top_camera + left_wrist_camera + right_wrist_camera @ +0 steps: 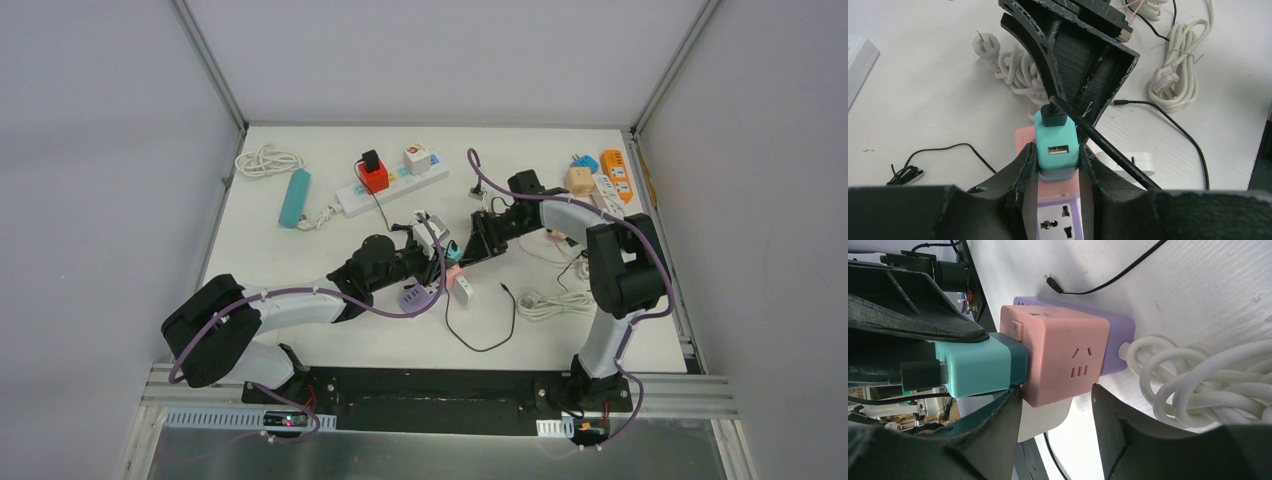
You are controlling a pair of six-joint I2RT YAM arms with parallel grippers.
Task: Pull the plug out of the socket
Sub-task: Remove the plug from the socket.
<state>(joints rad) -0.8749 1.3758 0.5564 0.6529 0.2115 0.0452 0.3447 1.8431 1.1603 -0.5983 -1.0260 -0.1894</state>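
Teal plug (1058,145) sits clamped in my left gripper (1058,167), its long axis running straight out of the pink socket (1063,360), which my right gripper (1055,395) straddles, grip unclear.

left wrist view: teal plug (1057,145) hides most of pink socket (1023,137).

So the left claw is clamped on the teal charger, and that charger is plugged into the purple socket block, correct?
Not quite. The left claw is clamped on the teal charger, but that charger is plugged into the pink cube socket. The purple socket block only sits against the far side of the pink one. The right wrist view shows it.
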